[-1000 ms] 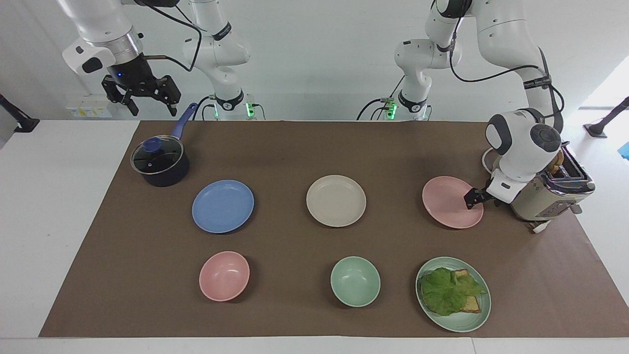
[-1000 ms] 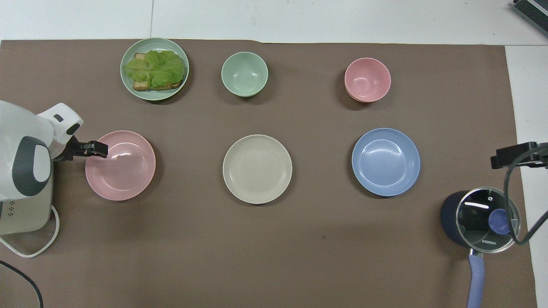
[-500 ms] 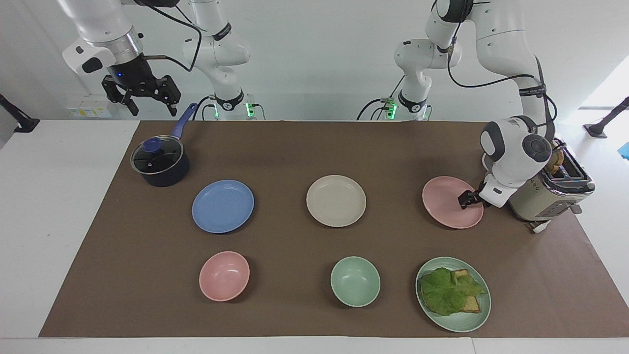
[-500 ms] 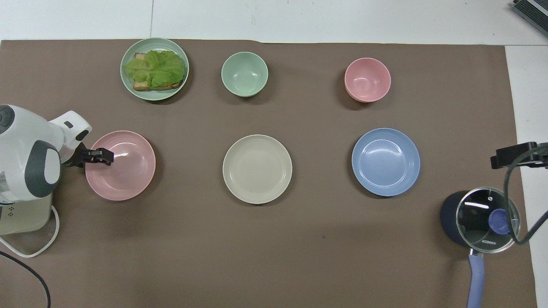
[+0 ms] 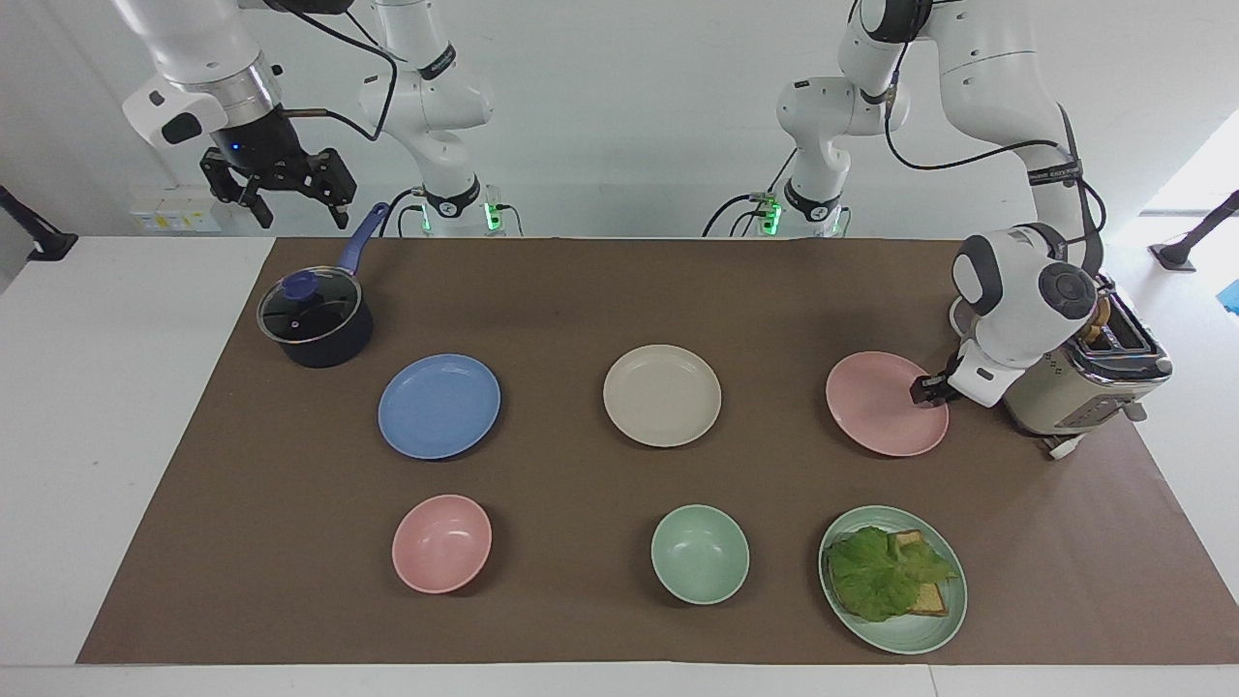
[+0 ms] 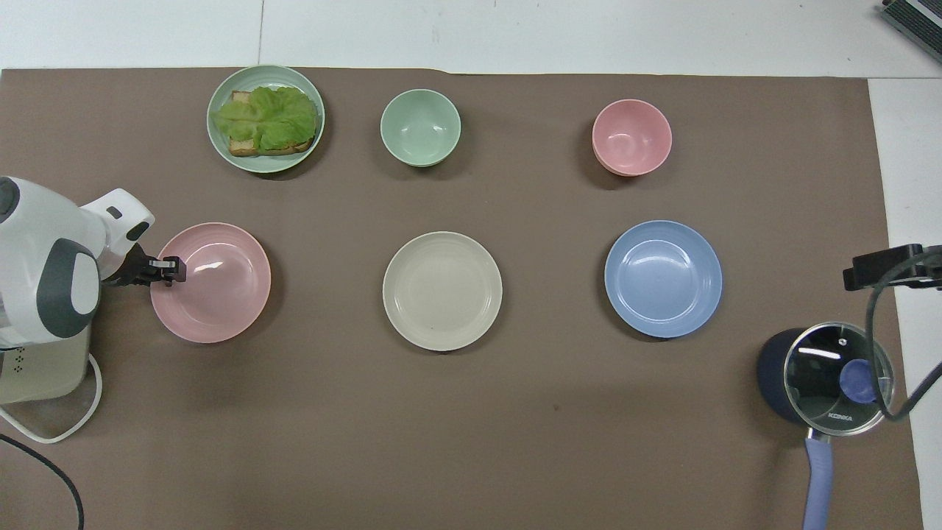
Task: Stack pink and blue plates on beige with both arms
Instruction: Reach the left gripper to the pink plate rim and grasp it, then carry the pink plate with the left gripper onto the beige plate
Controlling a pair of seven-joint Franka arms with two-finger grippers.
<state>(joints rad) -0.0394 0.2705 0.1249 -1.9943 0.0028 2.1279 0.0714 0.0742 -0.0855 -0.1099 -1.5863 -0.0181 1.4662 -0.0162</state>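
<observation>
At pink plate point(image 5: 883, 404) rim: left gripper point(image 5: 927, 391) clamped on it.
Right gripper point(image 5: 279, 184): apart, waiting over pot point(image 5: 315, 324).
Next: we lift level, centre over beige plate point(image 5: 662, 395).

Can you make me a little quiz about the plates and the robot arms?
1. True or false: the left gripper is shut on the rim of the pink plate.
2. Which plate lies between the pink plate and the blue plate? A) green B) beige C) none
3. Fill in: the right gripper hangs open in the air near the ____.

Key: 1 true. 2 B, the beige plate. 3 the pot.
</observation>
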